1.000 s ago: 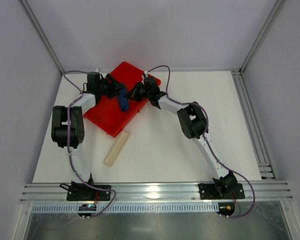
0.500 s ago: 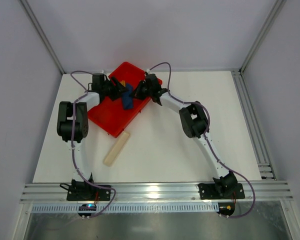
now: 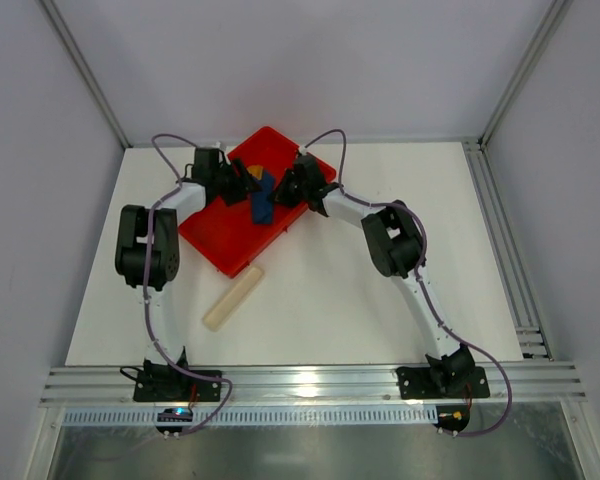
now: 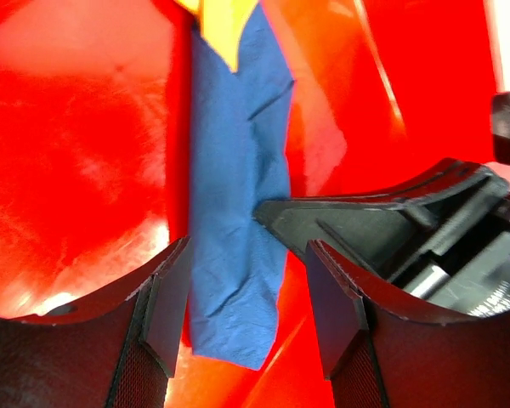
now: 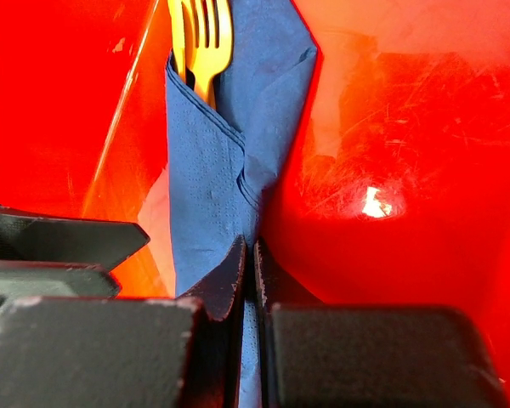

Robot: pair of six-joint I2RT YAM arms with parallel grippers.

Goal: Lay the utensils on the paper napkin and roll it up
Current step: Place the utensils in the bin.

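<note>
The paper napkin (image 3: 263, 200) is a rolled navy bundle lying on the red tray (image 3: 220, 230). Orange utensils (image 3: 252, 170) stick out of its far end. In the right wrist view a fork (image 5: 206, 34) pokes out of the napkin (image 5: 221, 161). My right gripper (image 5: 252, 251) is shut on the roll's near edge, with blue paper pinched between its fingers. My left gripper (image 4: 248, 280) is open and straddles the other end of the napkin (image 4: 238, 204), which lies close to its left finger (image 4: 166, 314). Both grippers, left (image 3: 242, 183) and right (image 3: 280, 192), meet over the tray.
A pale beige flat strip (image 3: 233, 298) lies on the white table in front of the tray's near corner. The tray's raised rim (image 5: 127, 93) runs beside the roll. Aluminium rails border the table on the right (image 3: 500, 240).
The napkin roll and both grippers have shifted a little to the right over the tray, and the left arm's elbow has moved with them. The right gripper's hold stays the same.
</note>
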